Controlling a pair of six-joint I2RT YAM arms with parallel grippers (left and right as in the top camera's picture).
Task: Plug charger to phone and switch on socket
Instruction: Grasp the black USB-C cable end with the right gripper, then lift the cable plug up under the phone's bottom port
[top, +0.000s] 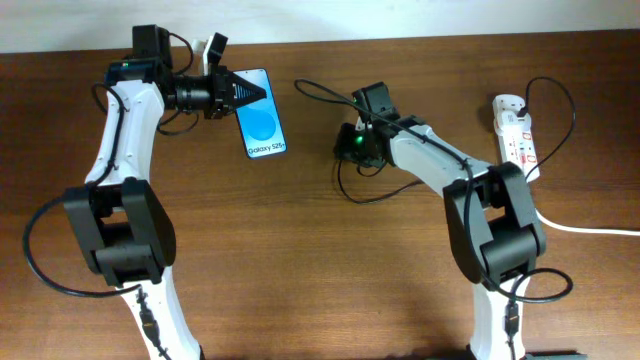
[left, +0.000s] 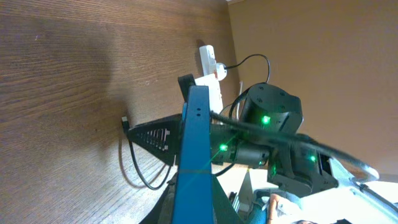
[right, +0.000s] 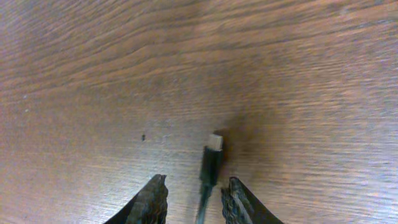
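Note:
The phone (top: 263, 122) has a lit blue screen and is held above the table at the back left. My left gripper (top: 238, 95) is shut on it. In the left wrist view the phone (left: 198, 137) shows edge-on between the fingers (left: 196, 208). The charger's thin black cable (top: 352, 197) loops on the table centre. Its plug tip (right: 214, 149) lies flat between the fingers of my right gripper (right: 196, 182), which is open and low over the table (top: 352, 142). The plug tip also shows in the left wrist view (left: 126, 119). The white socket strip (top: 516, 135) lies at the far right.
The strip's thick white cord (top: 590, 228) runs off the right edge. The strip also shows in the left wrist view (left: 211, 65), behind the right arm (left: 271, 118). A wooden table (top: 300, 270) carries everything but the phone.

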